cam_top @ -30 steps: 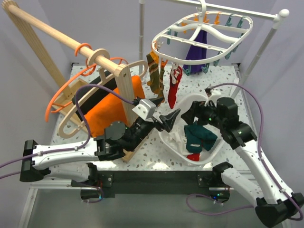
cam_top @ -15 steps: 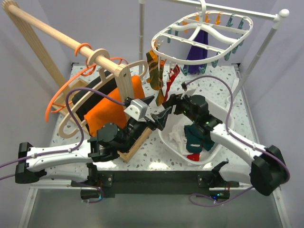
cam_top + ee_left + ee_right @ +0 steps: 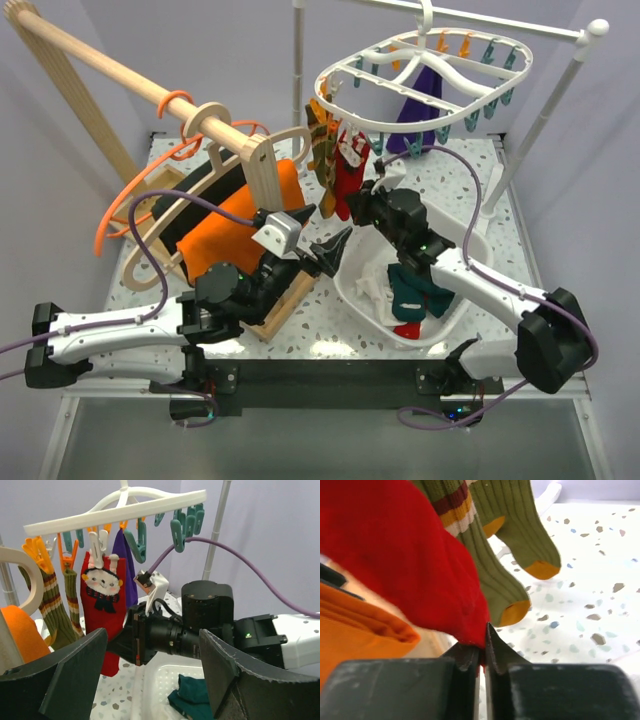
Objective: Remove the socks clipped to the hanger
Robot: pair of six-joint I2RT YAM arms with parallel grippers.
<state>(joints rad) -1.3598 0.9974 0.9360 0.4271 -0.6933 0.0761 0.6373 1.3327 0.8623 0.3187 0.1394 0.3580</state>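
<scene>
The white oval hanger hangs from a rail by its hook. Clipped to its near-left edge are a red sock with a white figure and green striped socks. A purple sock hangs at the back. My right gripper is shut on the red sock's lower end. Just left of the basket, my left gripper is open and holds nothing, facing the right wrist.
A white basket under the right arm holds a teal sock and a red one. At left are a wooden rod, wooden coat hangers, an orange cloth and thin orange hangers.
My right arm swung from over the basket left and toward the back to the red sock and its jaws closed on the sock's end. The left arm drew back slightly, still open.
</scene>
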